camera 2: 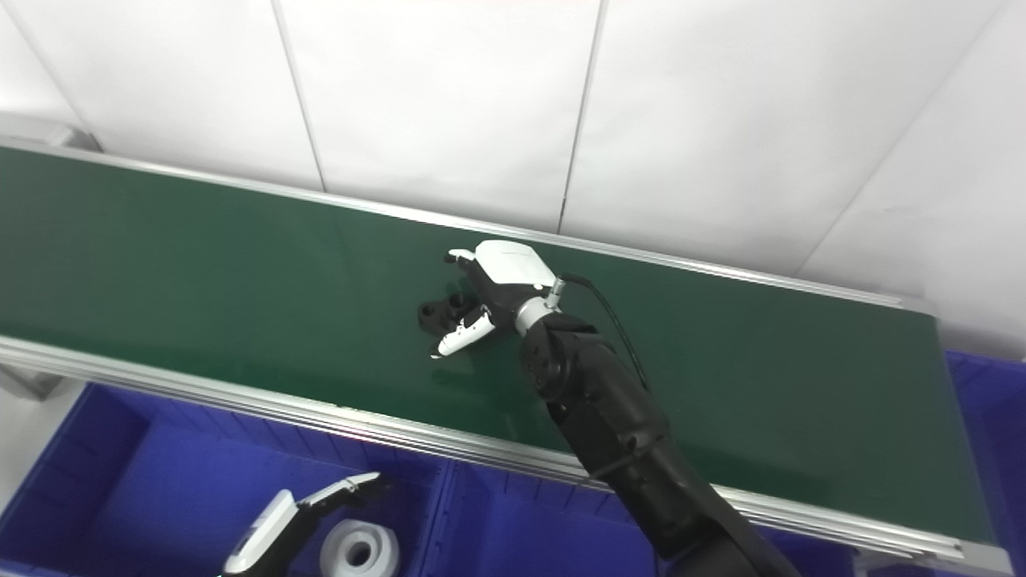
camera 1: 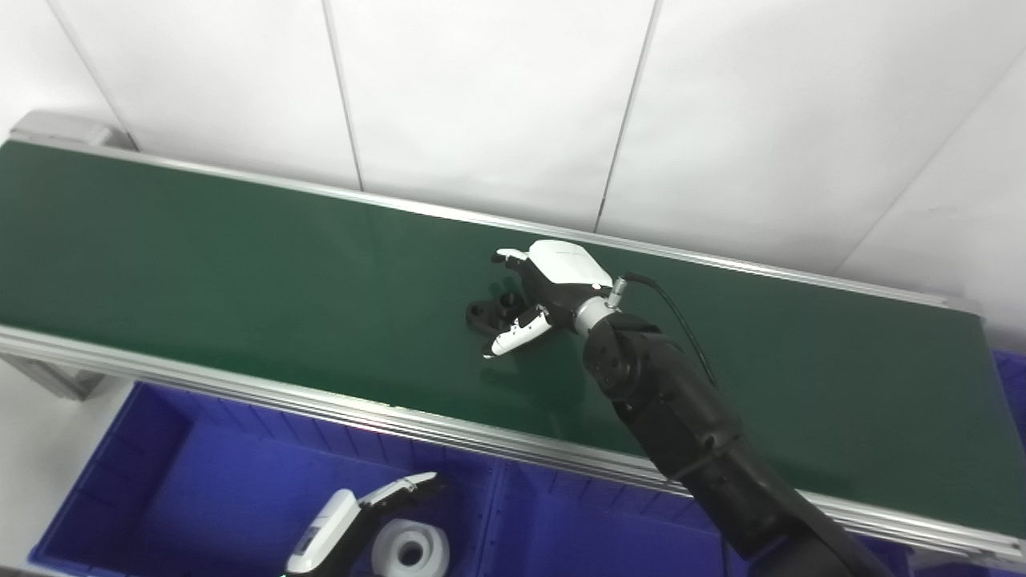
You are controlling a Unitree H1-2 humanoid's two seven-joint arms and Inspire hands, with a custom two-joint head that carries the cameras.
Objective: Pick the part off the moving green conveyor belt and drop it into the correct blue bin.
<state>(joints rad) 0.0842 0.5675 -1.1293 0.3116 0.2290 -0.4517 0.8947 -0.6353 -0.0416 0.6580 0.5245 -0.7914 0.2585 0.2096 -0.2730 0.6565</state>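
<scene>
Nearest the bottom edge, the left hand (camera 1: 337, 535) hangs over the left blue bin (camera 1: 160, 489), fingers (camera 1: 405, 486) spread apart and gripping nothing; only part of the hand shows, since the frame cuts off its arm. Just beside it on the bin floor lies a white ring-shaped part (camera 1: 410, 550), close to the divider wall that separates this bin from the middle blue bin (camera 2: 545, 529). A third blue bin (camera 2: 990, 401) peeks out past the right end of the conveyor. Above the bins runs the aluminium near rail (camera 1: 321, 405) of the green conveyor belt (camera 1: 200, 272), which crosses the whole view at a slant (no table is visible under it, so the belt's edges serve as the reference). The right arm (camera 1: 689, 433) reaches from the bottom right across the near rail to about the middle of the belt, closer to the far edge than the near one. There the right hand (camera 1: 549, 292) is lowered onto the black part (camera 1: 490, 312), a dark piece with round holes lying on the belt surface; the thumb (camera 1: 517, 335) sits on the part's near side and the other fingers are still held out open beyond its far side, with a gap between them and the part, so the grip is not yet closed. Behind the far rail stands a white panelled wall (camera 2: 441, 104).
</scene>
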